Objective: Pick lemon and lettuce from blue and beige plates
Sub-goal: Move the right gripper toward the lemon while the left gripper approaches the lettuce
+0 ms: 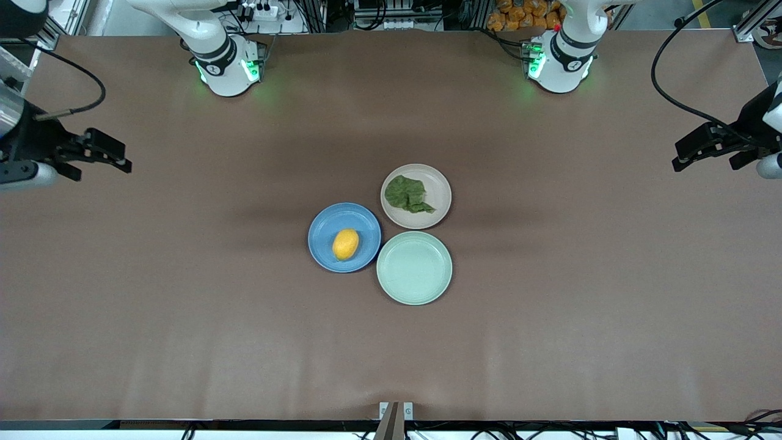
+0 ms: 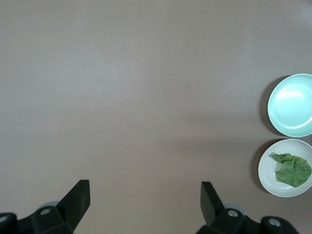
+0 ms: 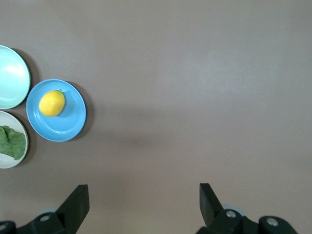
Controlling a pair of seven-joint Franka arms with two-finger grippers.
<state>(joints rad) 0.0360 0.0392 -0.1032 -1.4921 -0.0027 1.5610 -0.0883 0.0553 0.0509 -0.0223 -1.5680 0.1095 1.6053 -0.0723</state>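
The lemon (image 1: 346,244) lies on the blue plate (image 1: 322,226) at the table's middle; it also shows in the right wrist view (image 3: 51,103) on the blue plate (image 3: 68,122). The lettuce (image 1: 408,194) lies on the beige plate (image 1: 437,180), farther from the front camera; it also shows in the left wrist view (image 2: 292,169). My right gripper (image 1: 116,156) is open and empty, up over the right arm's end of the table. My left gripper (image 1: 687,153) is open and empty, up over the left arm's end. Both are well apart from the plates.
A pale mint-green plate (image 1: 414,267) lies empty beside the blue plate, nearer the front camera than the beige plate, touching both. The brown table (image 1: 183,305) stretches wide around the three plates. The arm bases (image 1: 229,67) stand at the table's edge farthest from the front camera.
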